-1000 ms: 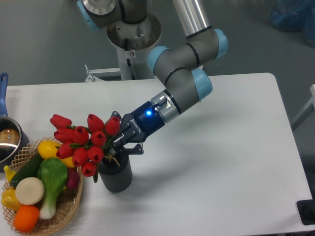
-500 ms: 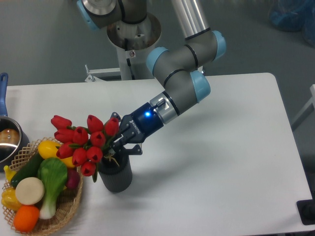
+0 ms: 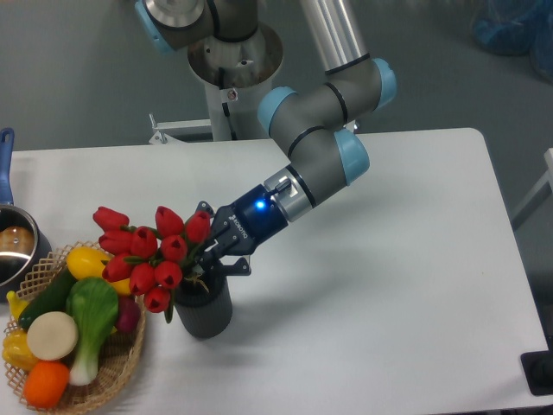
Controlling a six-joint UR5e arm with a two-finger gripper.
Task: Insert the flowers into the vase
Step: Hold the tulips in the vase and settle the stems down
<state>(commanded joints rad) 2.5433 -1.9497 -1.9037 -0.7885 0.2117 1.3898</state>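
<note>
- Flowers (image 3: 147,255) sit in my hand (image 3: 206,258), fingers closed on the stems just above the vase (image 3: 202,309).
- Stems reach down into the vase mouth directly below my hand; the red buds lean out past my fingertips, over the basket (image 3: 104,380) rim.
- Vase stands upright on the worktop (image 3: 371,285), touching or just beside the basket.
- Pot (image 3: 13,246) lies well beyond the buds.

Brightness: the scene was evenly and brightly lit, the white desk (image 3: 389,259) near overexposed.
Source: diffuse light from overhead.
Shadows: soft and faint, a weak one beside the vase (image 3: 203,311).
Glare: highlights on the steel pot (image 3: 13,246) at the desk's left edge.
Sharpness: mostly sharp; the far background was slightly soft.
</note>
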